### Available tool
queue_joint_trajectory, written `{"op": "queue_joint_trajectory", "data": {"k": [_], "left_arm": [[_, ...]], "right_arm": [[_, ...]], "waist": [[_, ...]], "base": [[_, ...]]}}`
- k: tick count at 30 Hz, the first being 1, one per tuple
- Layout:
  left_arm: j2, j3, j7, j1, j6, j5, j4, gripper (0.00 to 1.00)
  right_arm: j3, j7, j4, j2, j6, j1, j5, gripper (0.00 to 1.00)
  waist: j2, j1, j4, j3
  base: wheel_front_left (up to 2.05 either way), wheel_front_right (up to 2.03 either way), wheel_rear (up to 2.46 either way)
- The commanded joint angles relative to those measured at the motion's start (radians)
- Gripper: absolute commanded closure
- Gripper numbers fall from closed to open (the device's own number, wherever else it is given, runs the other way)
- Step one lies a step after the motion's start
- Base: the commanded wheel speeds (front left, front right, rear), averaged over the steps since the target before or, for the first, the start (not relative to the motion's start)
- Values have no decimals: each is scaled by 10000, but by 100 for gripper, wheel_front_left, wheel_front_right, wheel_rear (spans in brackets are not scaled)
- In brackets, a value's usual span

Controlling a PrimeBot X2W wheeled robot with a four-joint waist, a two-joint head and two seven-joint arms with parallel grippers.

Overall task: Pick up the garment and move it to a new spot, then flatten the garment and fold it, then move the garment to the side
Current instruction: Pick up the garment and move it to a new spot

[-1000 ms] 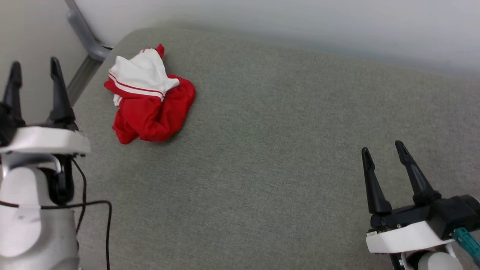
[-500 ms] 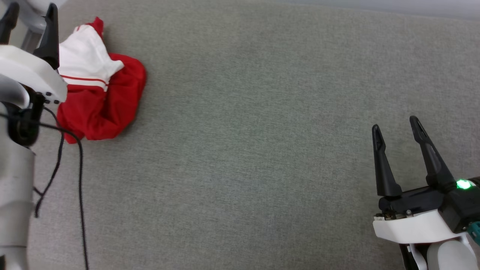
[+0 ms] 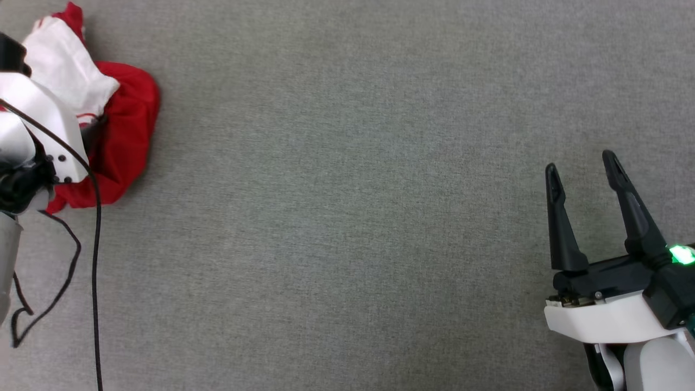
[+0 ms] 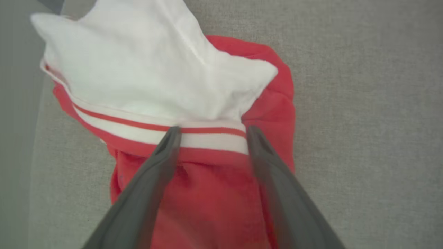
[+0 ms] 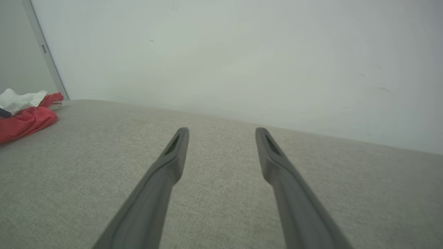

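Left claw point(image 4: 211, 131) has come forward over the jersey point(image 4: 207, 193); a second ago it stood off to the left of the heap. The head camera has tipped down as well, so the shift of the whole scene is not the cloth moving.

Left wrist view, near to far: fingers spread wide, gripping nothing. Red body fabric lies bunched between them. At the fingertips runs the striped trim point(image 4: 207, 135), red and white. Just beyond the tips, the white sleeve point(image 4: 148, 69) is crumpled on top. Cannot tell whether the tips press into the cloth. Grey upholstered surface point(image 4: 363, 138) lies right of the claw.

Head view: left wrist housing overlaps the jersey point(image 3: 130, 119); a black cable point(image 3: 96, 244) trails behind it.

Right claw point(image 3: 580, 160) is well apart from the heap and holds nothing, its fingers wide apart. A green light point(image 3: 681, 254) is lit at its base. Right wrist view: claw point(image 5: 222, 130) low over bare upholstery, jersey point(image 5: 27, 121) far to its left, pale wall point(image 5: 242, 52) beyond.
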Motion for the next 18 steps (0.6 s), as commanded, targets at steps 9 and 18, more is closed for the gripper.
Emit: {"op": "queue_joint_trajectory", "data": {"k": [9, 18], "left_arm": [[-234, -1289, 1605, 469, -3, -954, 1152, 0], [135, -2009, 73, -122, -10, -935, 982, 100]], "right_arm": [[-32, -21, 21, -42, -7, -310, -75, 0], [-47, -21, 233, -37, -7, -299, -38, 0]], "waist": [[1, -1, -294, 565], [1, -1, -227, 47]], "base": [[0, 0, 0], [0, 0, 0]]}}
